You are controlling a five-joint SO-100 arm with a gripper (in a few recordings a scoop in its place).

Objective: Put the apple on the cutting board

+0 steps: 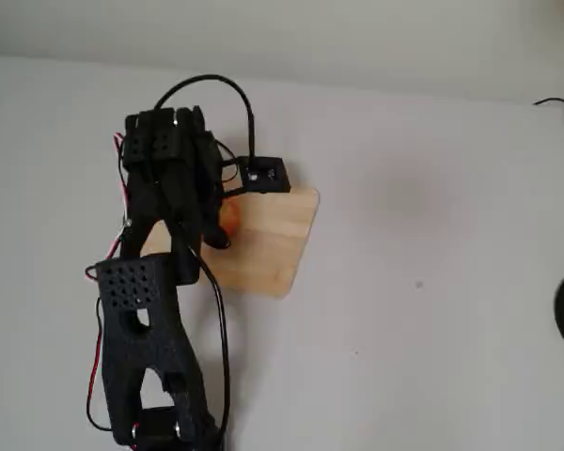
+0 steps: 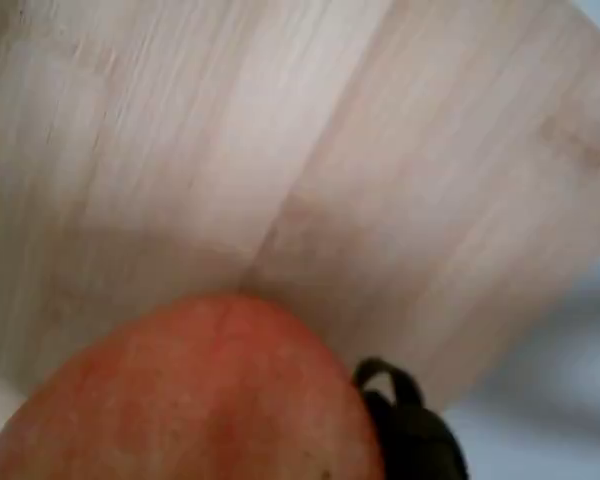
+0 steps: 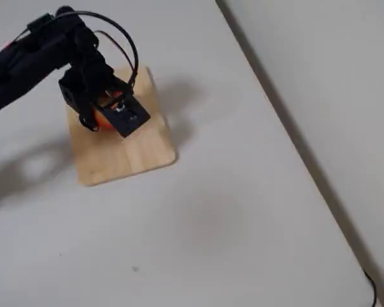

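fingers [image 3: 97, 114] grip the apple [image 3: 103, 118] above the cutting board [image 3: 129, 157].

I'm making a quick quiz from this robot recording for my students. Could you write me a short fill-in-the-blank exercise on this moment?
1. The tool is closed around a red ____.
2. The apple is held over the wooden cutting ____.
3. The cutting board lies on a plain ____ table.

Missing words: apple; board; white
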